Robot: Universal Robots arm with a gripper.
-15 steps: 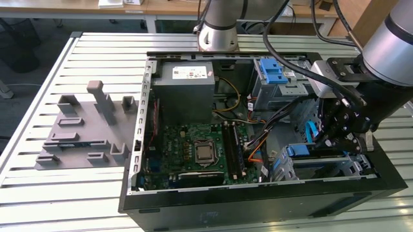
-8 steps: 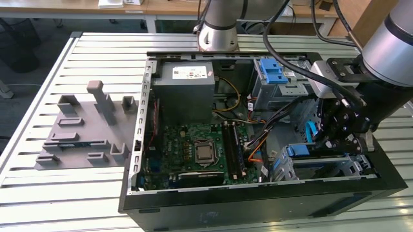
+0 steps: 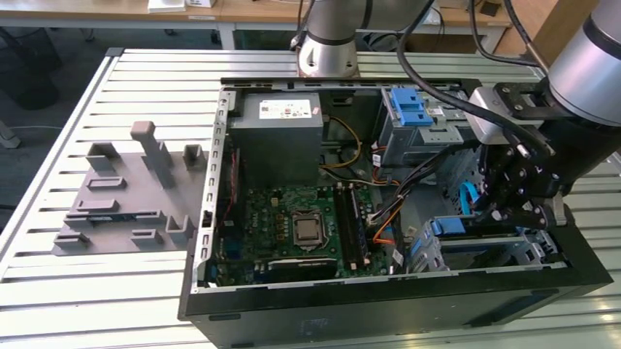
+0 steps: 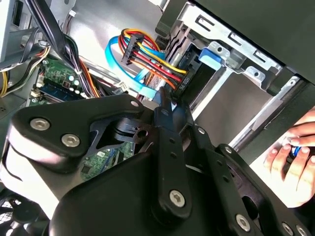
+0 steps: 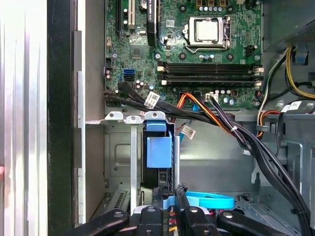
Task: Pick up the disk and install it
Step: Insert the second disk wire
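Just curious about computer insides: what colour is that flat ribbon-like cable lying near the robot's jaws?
Light blue. The flat cable shows best in the first wrist view.

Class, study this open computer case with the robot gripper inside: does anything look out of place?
Yes: a person's hand rests at the case's edge in the second wrist view, close to the gripper, which sits by the drive cage.

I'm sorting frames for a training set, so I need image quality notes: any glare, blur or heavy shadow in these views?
Exterior view: even daylight, slatted table bright, case interior dim. Second wrist view: gripper linkage close and soft, a hand overexposed and blurred. First wrist view: motherboard sharp, pale glare down the table's slats.
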